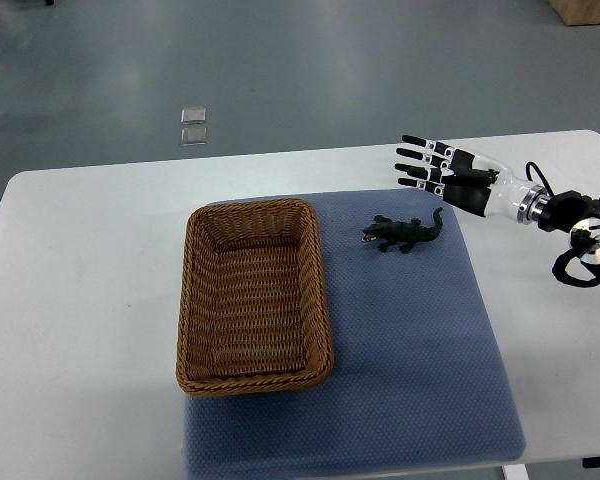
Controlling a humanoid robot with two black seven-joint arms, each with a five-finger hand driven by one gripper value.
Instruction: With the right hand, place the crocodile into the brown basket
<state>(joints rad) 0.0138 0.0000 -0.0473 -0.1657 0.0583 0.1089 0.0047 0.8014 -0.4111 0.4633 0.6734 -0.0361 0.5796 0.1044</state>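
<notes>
- One hand is in view: the right hand (442, 170) hovers beyond the crocodile (402, 234), fingers spread and holding nothing, likely lined up for a reach.
- The crocodile lies on the blue mat (410, 340), just right of the brown basket (253, 295), not touching it.
- The basket sits empty, open side up, ready to receive.
- No left hand shows.

The right arm behind the robot hand (435, 165) runs off the edge; the bench (80, 300) is cut off below; the far-corner box (586, 10) too.
</notes>
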